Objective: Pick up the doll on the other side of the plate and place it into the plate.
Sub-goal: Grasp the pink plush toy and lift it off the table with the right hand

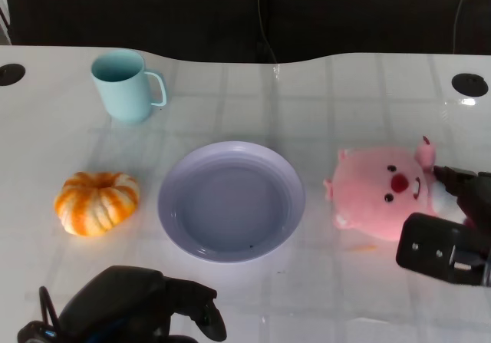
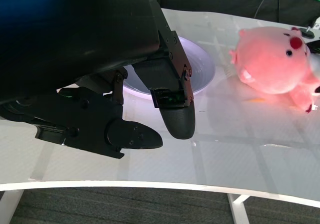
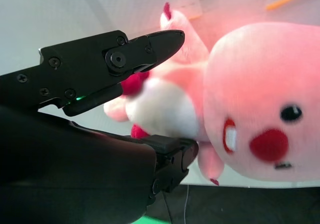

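Doll [image 1: 383,193] lies on the table [image 1: 322,297] just right of the plate [image 1: 231,201] in the head view, pink, face up. The right hand [image 1: 449,228] sits at its right side, fingers reaching its body. The left hand [image 1: 142,308] rests low near the front edge, holding nothing. A mug [image 1: 125,86] and a pumpkin [image 1: 97,202] stand left of the plate.

From the left wrist, the left hand's fingers [image 2: 172,108] hang apart over the table, with the plate [image 2: 205,71] and doll [image 2: 275,66] beyond.

From the right wrist, the right hand's fingers [image 3: 130,58] lie spread either side of the doll's [image 3: 260,98] white belly, not visibly clamped.
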Controlling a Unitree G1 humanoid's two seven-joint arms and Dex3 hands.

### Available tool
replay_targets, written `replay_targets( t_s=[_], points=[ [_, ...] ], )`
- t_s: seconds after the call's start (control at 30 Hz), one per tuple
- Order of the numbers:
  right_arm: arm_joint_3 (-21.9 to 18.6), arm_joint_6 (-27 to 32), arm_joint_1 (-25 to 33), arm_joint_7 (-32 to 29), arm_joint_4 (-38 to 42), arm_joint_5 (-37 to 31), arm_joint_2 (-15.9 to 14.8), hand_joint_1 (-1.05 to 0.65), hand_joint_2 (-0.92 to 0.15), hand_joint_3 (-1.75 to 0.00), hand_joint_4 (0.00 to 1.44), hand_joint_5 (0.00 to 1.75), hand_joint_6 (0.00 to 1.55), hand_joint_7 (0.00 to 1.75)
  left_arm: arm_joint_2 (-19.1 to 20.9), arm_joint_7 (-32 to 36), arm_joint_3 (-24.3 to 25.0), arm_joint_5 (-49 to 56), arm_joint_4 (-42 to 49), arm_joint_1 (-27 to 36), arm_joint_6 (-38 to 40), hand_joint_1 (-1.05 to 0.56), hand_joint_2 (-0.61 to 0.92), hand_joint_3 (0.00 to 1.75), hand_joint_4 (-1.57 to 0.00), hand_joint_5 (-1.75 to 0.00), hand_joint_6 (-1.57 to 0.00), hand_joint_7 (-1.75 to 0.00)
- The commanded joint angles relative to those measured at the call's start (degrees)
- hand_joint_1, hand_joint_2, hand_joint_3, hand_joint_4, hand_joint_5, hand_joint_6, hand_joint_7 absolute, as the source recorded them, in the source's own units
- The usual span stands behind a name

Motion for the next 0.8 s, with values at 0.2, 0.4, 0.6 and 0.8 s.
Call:
replay_targets(
  t_s=[0.2,0.4,0.6,0.8],
  points=[
    [1.3,-2.36,-6.25,-3.8,13.99,4.73,2.61,-0.69,-0.92,-0.05,0.13,0.26,0.3,0.04,0.52,-0.6,-0.01,0.85,-1.8,0.52,0.91,-0.2,0.92,0.23,-0.73,-1.36,-0.86,-0.68],
    [2.36,-2.62,-11.94,-6.39,24.11,6.83,4.83,-0.65,-0.92,-0.08,0.25,0.21,0.39,0.05,0.7,-0.37,-0.03,0.62,-2.38,0.9,0.57,-0.2,0.92,0.23,-0.74,-1.32,-0.87,-0.68],
    [1.97,-9.4,-13.86,-17.39,31.37,9.04,5.85,-0.31,-0.92,-0.06,0.85,0.22,0.94,0.1,0.69,-1.06,-0.02,0.6,-3.46,1.19,1.63,-0.2,0.92,0.24,-0.74,-1.33,-0.87,-0.67],
    [4.71,-12.52,-15.79,-22.05,34.39,7.59,4.42,-0.21,-0.92,-0.2,0.82,1.15,1.25,0.1,0.95,-0.95,-0.12,0.79,-3.32,0.99,1.49,-0.2,0.92,0.23,-0.74,-1.33,-0.87,-0.68]
  ],
)
